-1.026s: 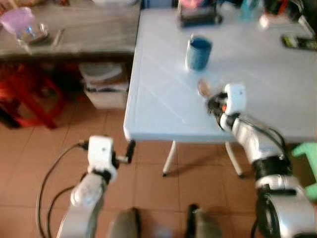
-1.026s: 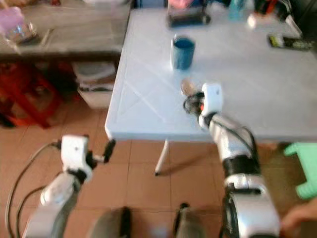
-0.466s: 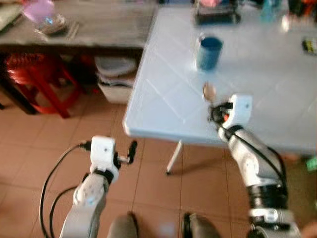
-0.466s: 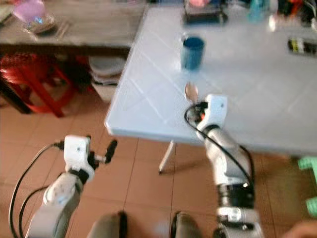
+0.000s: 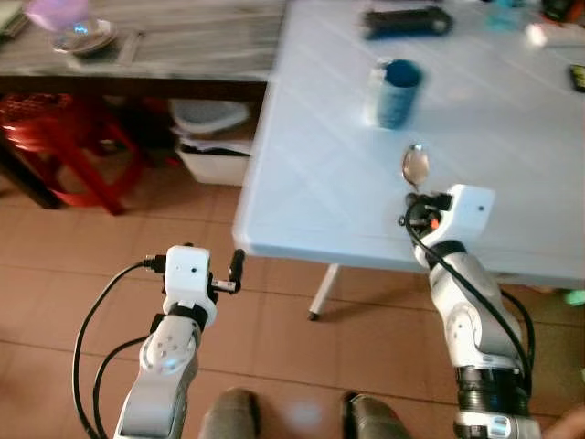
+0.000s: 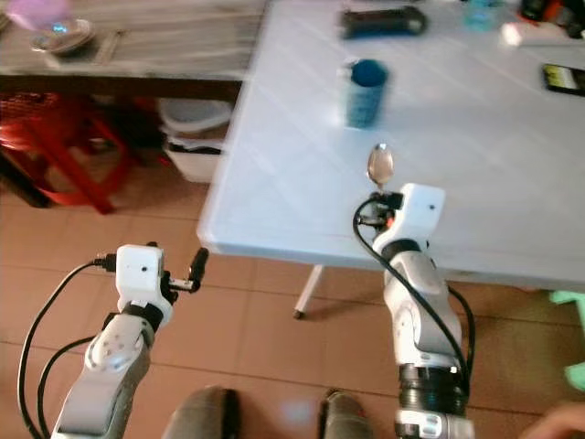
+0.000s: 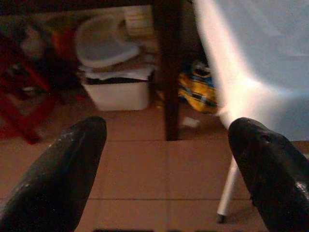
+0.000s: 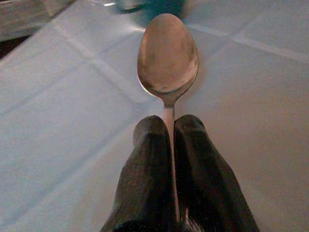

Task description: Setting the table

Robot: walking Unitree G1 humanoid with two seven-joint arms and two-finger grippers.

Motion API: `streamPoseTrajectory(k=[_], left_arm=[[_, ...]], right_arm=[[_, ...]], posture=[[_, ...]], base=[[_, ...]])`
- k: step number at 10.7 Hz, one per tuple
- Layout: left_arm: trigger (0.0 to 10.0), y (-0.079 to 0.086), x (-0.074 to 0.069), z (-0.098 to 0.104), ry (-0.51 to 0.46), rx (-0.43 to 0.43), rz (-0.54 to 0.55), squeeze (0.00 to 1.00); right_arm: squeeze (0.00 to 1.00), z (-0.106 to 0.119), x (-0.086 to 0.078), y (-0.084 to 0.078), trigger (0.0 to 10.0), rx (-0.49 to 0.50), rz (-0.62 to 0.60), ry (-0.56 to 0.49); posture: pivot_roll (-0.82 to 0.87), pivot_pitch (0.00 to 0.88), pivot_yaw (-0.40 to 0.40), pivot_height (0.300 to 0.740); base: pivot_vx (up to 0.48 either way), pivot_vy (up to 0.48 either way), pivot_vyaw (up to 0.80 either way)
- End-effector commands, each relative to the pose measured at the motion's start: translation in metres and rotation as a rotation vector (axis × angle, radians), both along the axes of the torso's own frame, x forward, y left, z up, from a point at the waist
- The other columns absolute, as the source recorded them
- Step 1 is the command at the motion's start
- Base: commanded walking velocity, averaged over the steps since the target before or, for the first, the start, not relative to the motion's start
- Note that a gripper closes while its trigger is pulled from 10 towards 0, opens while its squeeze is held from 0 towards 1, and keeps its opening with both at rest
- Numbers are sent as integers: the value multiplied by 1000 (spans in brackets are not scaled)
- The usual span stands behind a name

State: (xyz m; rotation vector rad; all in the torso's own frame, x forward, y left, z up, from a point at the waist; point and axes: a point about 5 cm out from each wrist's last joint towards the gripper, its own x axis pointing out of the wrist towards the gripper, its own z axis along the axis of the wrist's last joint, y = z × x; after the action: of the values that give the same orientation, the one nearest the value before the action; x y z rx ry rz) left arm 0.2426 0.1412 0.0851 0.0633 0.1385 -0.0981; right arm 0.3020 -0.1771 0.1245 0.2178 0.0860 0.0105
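Right hand [image 8: 170,145] clenched on the handle of a metal spoon [image 8: 167,54]; the two black fingers [image 8: 145,169] press together with the thin stem pinched between them. Spoon bowl sticks out past the fingertips, hollow side up, over the pale blue counter [image 5: 311,174], near its front edge. The bowl is held above the counter surface, not touching it.

From the head views: the spoon [image 5: 415,165] lies between the right hand's white wrist housing and a blue cup [image 5: 397,91], which stands upright further in on the counter, apart from the spoon. A long dark object [image 5: 407,21] lies along the far side of the counter. A black flat item [image 6: 563,79] sits toward the counter's right side.

Left hand [image 5: 235,265] released, fingers [image 7: 63,169] spread wide, hanging over the brown tiled floor [image 5: 73,247], off the counter's front left corner. Its wrist view looks past a white counter leg [image 7: 227,191] to a white bin [image 7: 116,89] under a dark wooden counter [image 5: 174,46].

On that wooden counter, a pink bowl [image 5: 59,13] at the far left. A red stool [image 5: 64,137] stands beneath it.
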Motion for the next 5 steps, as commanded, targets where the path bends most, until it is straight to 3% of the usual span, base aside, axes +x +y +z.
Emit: streamPoseTrajectory(k=[1,5], left_arm=[[10000,8,-1,-3,7,22,31,0],[10000,14,11,8,-88,64,50,0]], right_arm=[[0,-3,-3,9,0,15,24,6],[0,15,-3,14,0,-77,85,-113]], posture=[[38,120,79,740],[38,89,75,740]], base=[[0,480,0],[0,476,0]])
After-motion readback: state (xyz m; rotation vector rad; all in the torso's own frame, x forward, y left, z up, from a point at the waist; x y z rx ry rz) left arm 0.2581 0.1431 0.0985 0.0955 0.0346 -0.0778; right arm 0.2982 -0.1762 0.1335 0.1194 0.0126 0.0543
